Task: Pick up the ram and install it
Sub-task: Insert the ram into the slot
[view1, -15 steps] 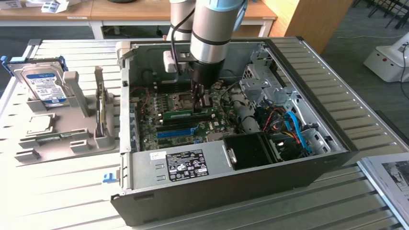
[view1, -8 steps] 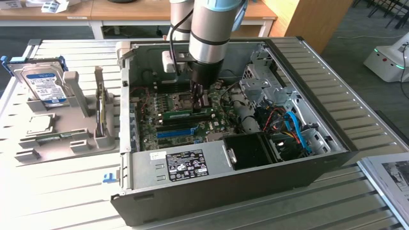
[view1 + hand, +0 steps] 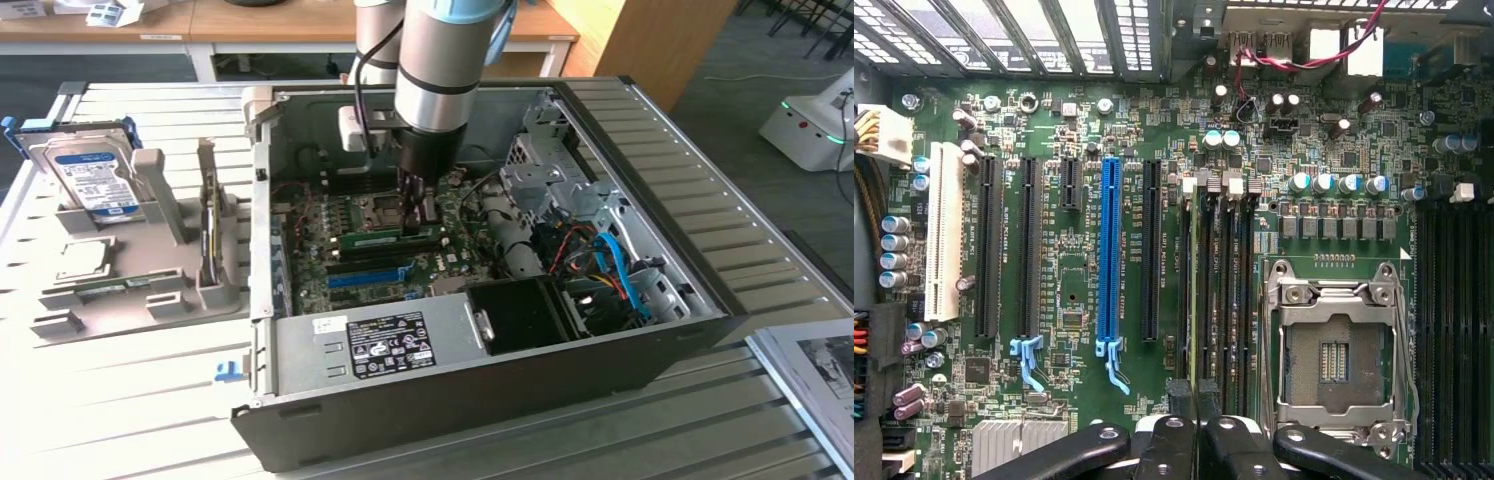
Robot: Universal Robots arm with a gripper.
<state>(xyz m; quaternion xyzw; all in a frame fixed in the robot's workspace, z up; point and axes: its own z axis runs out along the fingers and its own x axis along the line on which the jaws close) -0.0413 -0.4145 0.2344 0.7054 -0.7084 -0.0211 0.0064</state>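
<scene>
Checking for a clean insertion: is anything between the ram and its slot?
Nothing visible. The ram already lies along the black slots beside the CPU socket, with the gripper at its end.

hand (image 3: pixel 1196 392) cropped at edge, drive label (image 3: pixel 96 182) illegible

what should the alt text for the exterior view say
A robot arm reaches down into an open computer case lying on a slatted table, its shut gripper at one end of the green ram on the motherboard. On the exterior view's left, a grey rack holds a hard drive.
</scene>
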